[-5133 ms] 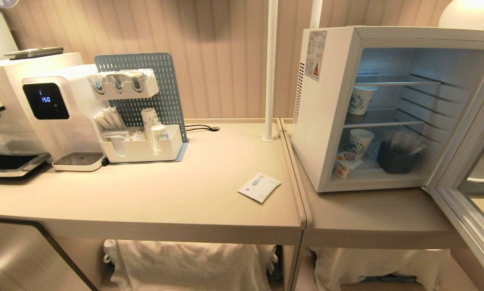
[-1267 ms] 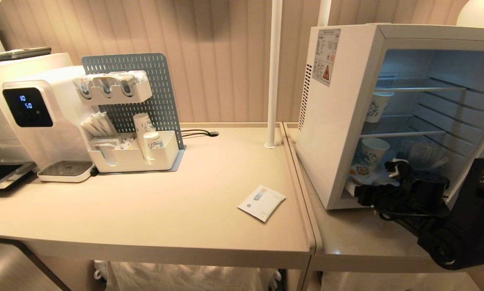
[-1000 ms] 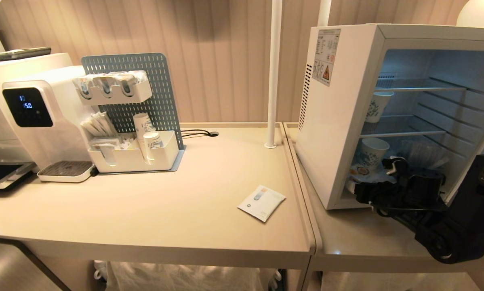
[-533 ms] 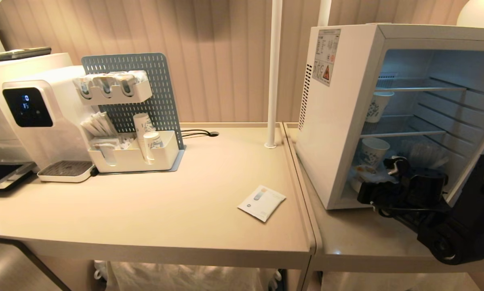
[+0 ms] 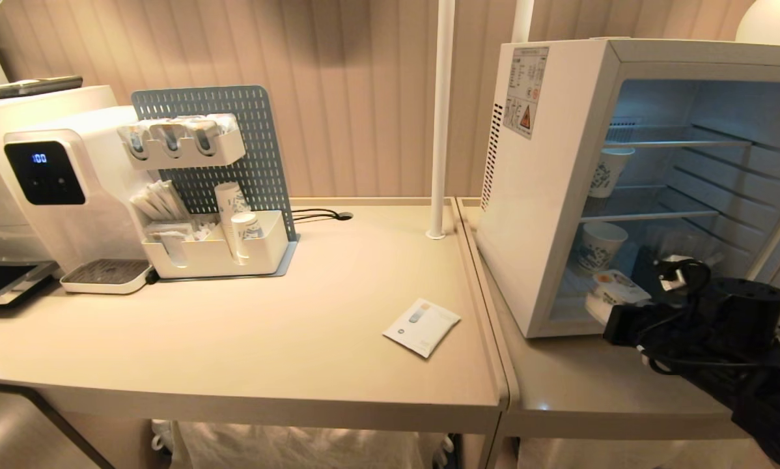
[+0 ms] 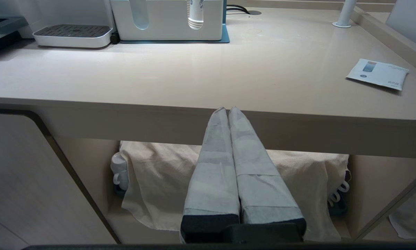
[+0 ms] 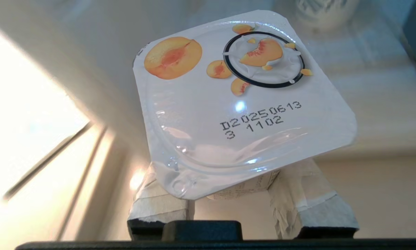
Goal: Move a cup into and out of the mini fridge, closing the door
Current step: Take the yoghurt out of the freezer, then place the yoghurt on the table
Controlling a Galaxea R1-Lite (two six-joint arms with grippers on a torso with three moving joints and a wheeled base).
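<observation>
At mini fridge [image 5: 546,195] mouth | right pincer [image 5: 614,312] clamps cup [image 5: 614,290]

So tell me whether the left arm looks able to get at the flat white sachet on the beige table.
Probably yes: the left gripper, shut, sits below the beige table's front edge, and the flat white sachet lies in the open with nothing around it.
</observation>
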